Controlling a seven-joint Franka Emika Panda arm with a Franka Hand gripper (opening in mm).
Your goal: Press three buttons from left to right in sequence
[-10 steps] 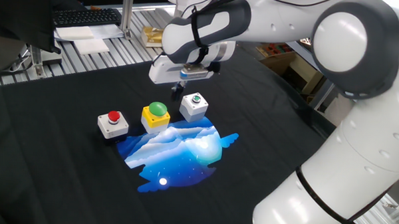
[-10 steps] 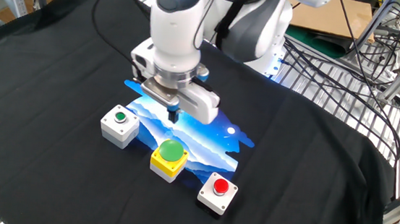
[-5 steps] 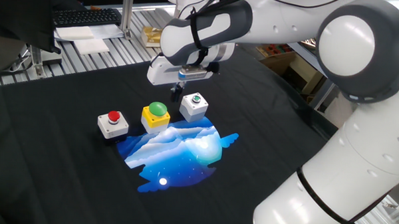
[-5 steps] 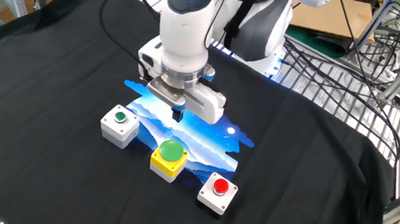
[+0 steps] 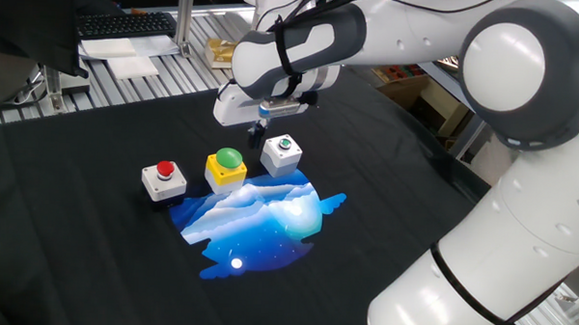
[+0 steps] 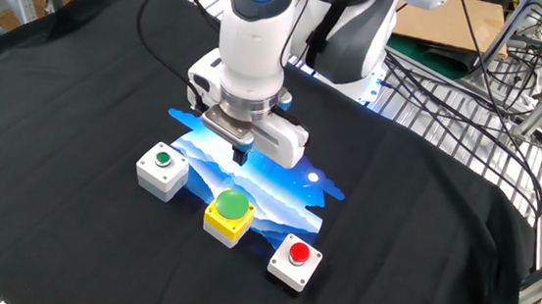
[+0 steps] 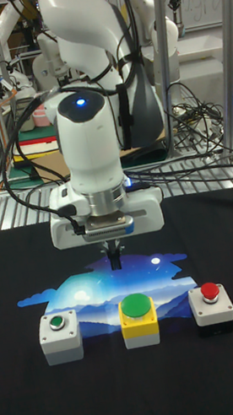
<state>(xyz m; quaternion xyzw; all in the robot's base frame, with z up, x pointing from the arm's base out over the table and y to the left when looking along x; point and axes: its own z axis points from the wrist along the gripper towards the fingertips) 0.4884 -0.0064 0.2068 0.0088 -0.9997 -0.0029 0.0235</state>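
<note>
The hand hangs in the air above the row of 3 buttons, fingertips pointing down, touching nothing. In the tall fixed view it sits over the middle button; in the other fixed view its tip is just behind that button, over the blue printed mat. The fingertips read as 1 dark stub in every view, and they are together.

The buttons stand in a line on the black-clothed table, along the mat's edge. From the one fixed view, left to right: the red-capped button on a white box, the green dome button on a yellow box, and the small green-capped button on a white box.

These look like light, rigid plastic boxes resting loose on soft cloth, so a sideways or off-centre push would likely slide or tip them. Nothing needs gripping: I would press straight down on the centre of each cap. The dome is a broad, forgiving target; the 2 small caps probably call for closer centring. The red one should come 1st.
</note>
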